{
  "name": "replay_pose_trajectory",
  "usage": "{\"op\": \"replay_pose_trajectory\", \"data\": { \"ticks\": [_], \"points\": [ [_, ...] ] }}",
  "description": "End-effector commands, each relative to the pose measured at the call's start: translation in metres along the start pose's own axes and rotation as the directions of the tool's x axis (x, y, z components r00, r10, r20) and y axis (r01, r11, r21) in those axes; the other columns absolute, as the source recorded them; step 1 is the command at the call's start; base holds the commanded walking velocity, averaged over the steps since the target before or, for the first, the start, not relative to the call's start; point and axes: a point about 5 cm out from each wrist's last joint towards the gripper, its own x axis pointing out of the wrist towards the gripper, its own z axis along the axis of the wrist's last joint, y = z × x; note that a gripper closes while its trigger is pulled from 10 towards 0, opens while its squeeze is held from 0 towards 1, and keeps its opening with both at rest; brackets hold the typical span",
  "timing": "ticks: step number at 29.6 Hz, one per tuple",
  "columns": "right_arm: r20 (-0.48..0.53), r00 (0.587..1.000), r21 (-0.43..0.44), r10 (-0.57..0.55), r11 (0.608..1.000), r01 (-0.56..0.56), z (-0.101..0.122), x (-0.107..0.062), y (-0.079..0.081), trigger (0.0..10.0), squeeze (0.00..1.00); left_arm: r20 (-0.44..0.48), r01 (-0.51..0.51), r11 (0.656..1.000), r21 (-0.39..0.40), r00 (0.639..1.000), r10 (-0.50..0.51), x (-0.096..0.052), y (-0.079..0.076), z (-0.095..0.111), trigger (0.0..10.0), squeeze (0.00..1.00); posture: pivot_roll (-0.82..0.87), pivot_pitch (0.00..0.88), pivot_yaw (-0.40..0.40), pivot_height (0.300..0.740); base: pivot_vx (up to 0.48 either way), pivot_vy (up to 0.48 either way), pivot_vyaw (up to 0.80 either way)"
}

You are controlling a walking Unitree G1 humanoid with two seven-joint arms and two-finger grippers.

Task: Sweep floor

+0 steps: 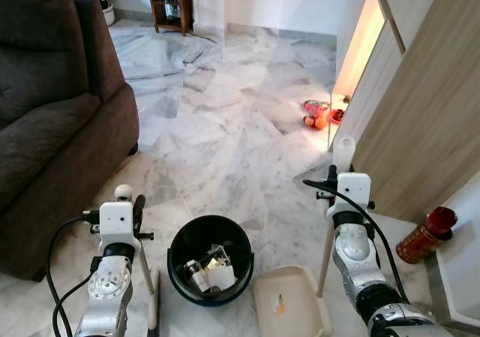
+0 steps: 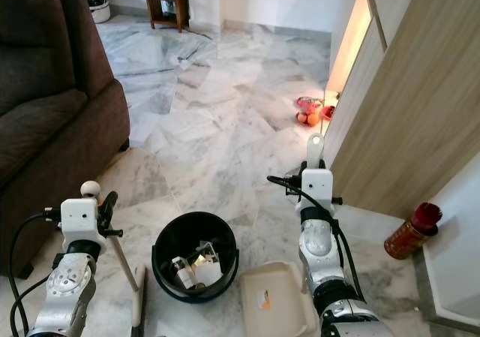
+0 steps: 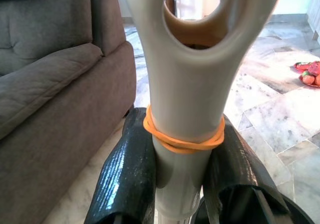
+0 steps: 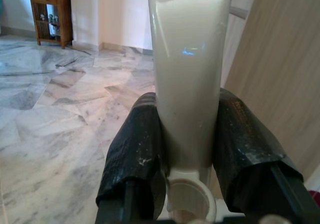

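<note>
My left gripper is shut on the cream broom handle, just below an orange rubber band. The stick slants down to the broom head on the marble floor by the sofa. My right gripper is shut on the upright cream dustpan handle. The cream dustpan lies flat on the floor at my right. Between the two tools stands a black bin holding bottles and crumpled paper.
A brown sofa fills the left side. A wooden cabinet wall runs along the right, with a red canister at its foot. Oranges on a red plate lie by a lit gap. A wooden shelf stands far back.
</note>
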Motion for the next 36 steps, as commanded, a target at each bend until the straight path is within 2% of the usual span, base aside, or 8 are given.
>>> {"op": "replay_pose_trajectory", "data": {
  "ticks": [1, 25, 36],
  "points": [
    [0.037, 0.999, 0.016, -0.014, 1.0, 0.013, 0.0075, 0.0045, -0.0021, 10.0, 0.0, 0.036, -0.017, 1.0, -0.009, 0.999, 0.017, 0.0018, 0.0035, 0.0071, 10.0, 0.0, 0.1, 0.0, -0.015, 0.74, -0.285, 0.0, 0.0],
    [0.023, 1.0, 0.017, -0.003, 1.0, 0.002, 0.0041, 0.0033, -0.0021, 10.0, 0.0, 0.037, -0.009, 1.0, 0.004, 0.999, 0.009, 0.0039, 0.0048, 0.0066, 10.0, 0.0, 0.1, 0.0, -0.007, 0.74, -0.286, 0.0, 0.0],
    [0.021, 1.0, 0.028, 0.013, 1.0, -0.014, 0.0035, 0.002, 0.0028, 10.0, 0.0, 0.035, -0.017, 1.0, 0.007, 0.999, 0.016, 0.0064, 0.0061, 0.007, 10.0, 0.0, 0.1, 0.0, -0.007, 0.74, 0.0, 0.0, 0.0]
  ]
}}
